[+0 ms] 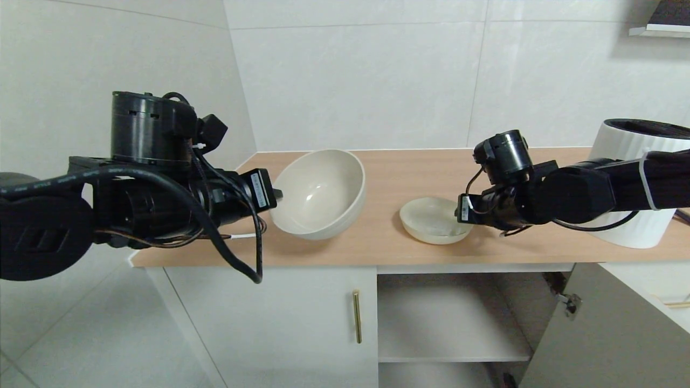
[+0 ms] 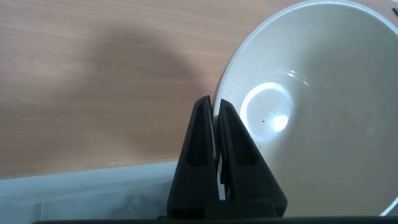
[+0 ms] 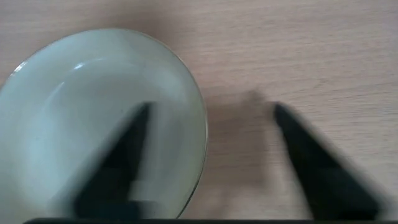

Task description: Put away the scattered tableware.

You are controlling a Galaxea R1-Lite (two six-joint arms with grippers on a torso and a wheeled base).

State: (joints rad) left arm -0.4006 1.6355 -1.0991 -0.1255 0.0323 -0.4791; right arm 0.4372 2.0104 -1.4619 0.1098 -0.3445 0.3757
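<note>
- Large bowl (image 1: 321,194) (image 2: 311,112): cream, tipped steeply on its side on the wooden countertop (image 1: 399,172); its mouth faces the left gripper; whether its lower wall touches the wood cannot be told.
- Left gripper (image 1: 277,192) (image 2: 215,102): at the bowl's near rim; fingers (image 2: 200,134) pinched together with the rim edge between them, one inside the bowl and one outside; only a sliver of gap remains.
- Small dish (image 1: 435,219) (image 3: 93,112): shallow and pale, upright on the countertop; near the large bowl on its right, apart from it.
- Right gripper (image 1: 463,213) (image 3: 211,109): on the dish's side away from the large bowl; jaws spread wide and holding nothing; one finger (image 3: 118,162) lies over the dish's interior, the other over bare wood, with the rim between them.
- White ribbed container (image 1: 636,183): upright on the countertop; well to the right of the large bowl, beyond the dish.
- Cabinet: below the large bowl is a closed door with a brass handle (image 1: 356,316); below and right of the bowl is an open compartment with a shelf (image 1: 447,323), its door (image 1: 593,334) swung out.
</note>
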